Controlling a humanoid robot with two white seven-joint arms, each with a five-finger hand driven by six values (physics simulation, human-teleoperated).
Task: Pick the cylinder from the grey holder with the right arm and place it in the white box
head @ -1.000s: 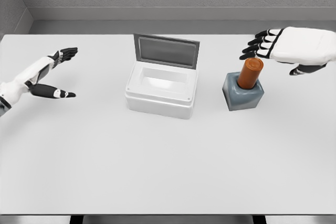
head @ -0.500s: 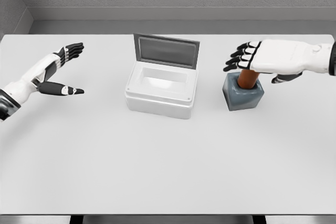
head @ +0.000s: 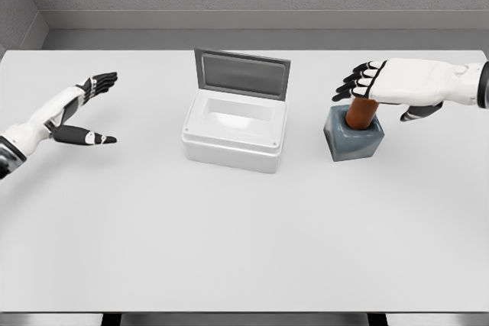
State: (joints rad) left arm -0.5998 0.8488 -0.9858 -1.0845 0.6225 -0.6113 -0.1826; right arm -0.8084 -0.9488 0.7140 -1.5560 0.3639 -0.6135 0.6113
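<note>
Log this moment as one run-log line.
phase: reach | right robot hand: open, over cylinder | cylinder: in grey holder | white box: lid open | left robot hand: open, idle

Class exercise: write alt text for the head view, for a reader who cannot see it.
The right hand, fingers spread, hovers over an orange cylinder standing in a grey holder. Left of it sits an open white box; the left hand rests open at the table's left.

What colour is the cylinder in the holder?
Orange-brown; the cylinder shows in the head view, its top hidden by the right hand.

White table [head: 229,250]: box [head: 234,139], holder [head: 353,141]
</note>
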